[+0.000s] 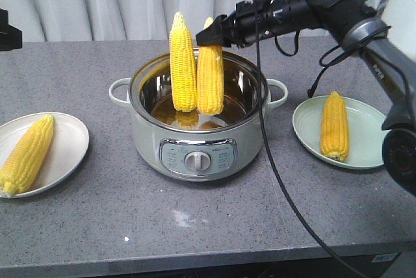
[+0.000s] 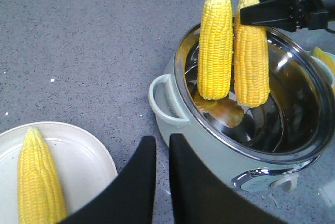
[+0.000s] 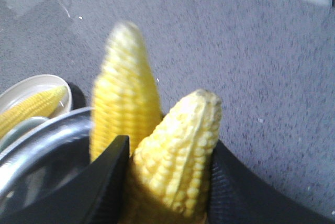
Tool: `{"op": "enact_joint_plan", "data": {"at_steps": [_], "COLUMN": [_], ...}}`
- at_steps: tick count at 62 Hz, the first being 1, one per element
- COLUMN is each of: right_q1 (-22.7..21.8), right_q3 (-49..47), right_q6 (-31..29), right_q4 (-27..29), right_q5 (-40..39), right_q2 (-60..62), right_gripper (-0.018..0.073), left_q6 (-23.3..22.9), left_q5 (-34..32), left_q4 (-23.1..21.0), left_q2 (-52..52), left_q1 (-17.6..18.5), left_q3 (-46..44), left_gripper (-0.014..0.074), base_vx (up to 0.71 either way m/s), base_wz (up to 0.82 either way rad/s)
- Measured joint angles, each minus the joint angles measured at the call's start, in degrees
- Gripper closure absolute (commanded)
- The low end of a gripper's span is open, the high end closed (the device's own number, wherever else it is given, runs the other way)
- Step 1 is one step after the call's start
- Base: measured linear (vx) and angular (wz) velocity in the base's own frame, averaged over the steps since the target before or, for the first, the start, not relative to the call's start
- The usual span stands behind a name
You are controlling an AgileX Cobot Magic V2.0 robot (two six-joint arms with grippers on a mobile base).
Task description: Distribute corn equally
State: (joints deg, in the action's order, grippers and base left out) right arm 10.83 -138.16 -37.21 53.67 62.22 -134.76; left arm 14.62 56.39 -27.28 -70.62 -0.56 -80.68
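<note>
Nearest us runs the grey tabletop [image 1: 195, 226], and on it, in the middle, stands a pale pot [image 1: 198, 154] with a dial on its front. Two cobs stand upright in the pot, side by side and touching, tips well above the rim; whether their butts rest on its floor we cannot tell. The right gripper [image 1: 211, 34] reaches in from the right, its jaws clamped on the upper part of the held cob [image 1: 210, 73]. From the right wrist we see a black finger [image 3: 104, 182] pressed to each side of it. The free cob [image 1: 182, 63] stands just left of it. Well to the left, a left cob [image 1: 26, 154] lies on a white plate [image 1: 71, 141]. Well to the right, a right cob [image 1: 335, 125] lies on a green plate [image 1: 370, 122]. The left gripper [image 2: 162, 145] hangs over the tabletop at the far left, jaws nearly together with only a slit between, holding nothing.
</note>
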Motion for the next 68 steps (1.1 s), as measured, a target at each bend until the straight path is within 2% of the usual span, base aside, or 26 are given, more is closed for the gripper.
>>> {"op": "enact_joint_plan", "data": {"at_steps": [18, 24, 28, 32, 43, 47, 51, 60, 68], "right_q1": [-4.5, -6.8, -8.3, -10.1, -14.9, -16.1, -17.0, -17.4, -17.4], "right_q3": [0.0, 0.0, -0.1, -0.1, -0.4, -0.4, -0.4, -0.4, -0.4], "right_q6": [-0.3, -0.3, -0.3, -0.3, -0.2, -0.2, -0.2, -0.2, -0.1], "right_q4": [0.2, 0.2, 0.3, 0.4, 0.7, 0.7, 0.7, -0.6, -1.5], "right_q5": [1.5, 4.1, 5.9, 7.1, 9.7, 10.4, 10.5, 10.5, 10.6], "right_q2": [12.4, 17.5, 20.9, 24.0, 30.4, 31.6, 32.2, 32.3, 32.3], "right_gripper": [0.0565, 0.0565, 0.0564, 0.0564, 0.0564, 0.0564, 0.0564, 0.0564, 0.0564], "left_q6": [0.0, 0.2, 2.1, 6.2, 21.9, 26.2, 28.5, 27.6, 22.3], "left_q5": [-2.2, -5.2, -7.6, -9.5, -15.2, -17.2, -17.8, -17.4, -15.0], "left_q4": [-0.2, -3.0, -7.5, -13.3, -32.1, -37.3, -40.6, -41.2, -34.9], "left_q2": [0.0, -0.2, -1.1, -2.8, -12.0, -16.3, -20.8, -31.7, -40.4], "left_q1": [0.0, 0.0, 0.1, 0.7, 4.2, 5.5, 6.5, 8.6, 10.4], "left_q3": [0.0, 0.0, 0.0, 0.0, -0.4, -3.0, -7.9, -24.6, -39.0], "left_gripper": [0.0541, 0.0541, 0.0541, 0.0541, 0.0541, 0.0541, 0.0541, 0.0541, 0.0539], "base_vx": [0.00, 0.00, 0.00, 0.00, 0.00, 0.00, 0.00, 0.00, 0.00], "base_wz": [0.00, 0.00, 0.00, 0.00, 0.00, 0.00, 0.00, 0.00, 0.00]}}
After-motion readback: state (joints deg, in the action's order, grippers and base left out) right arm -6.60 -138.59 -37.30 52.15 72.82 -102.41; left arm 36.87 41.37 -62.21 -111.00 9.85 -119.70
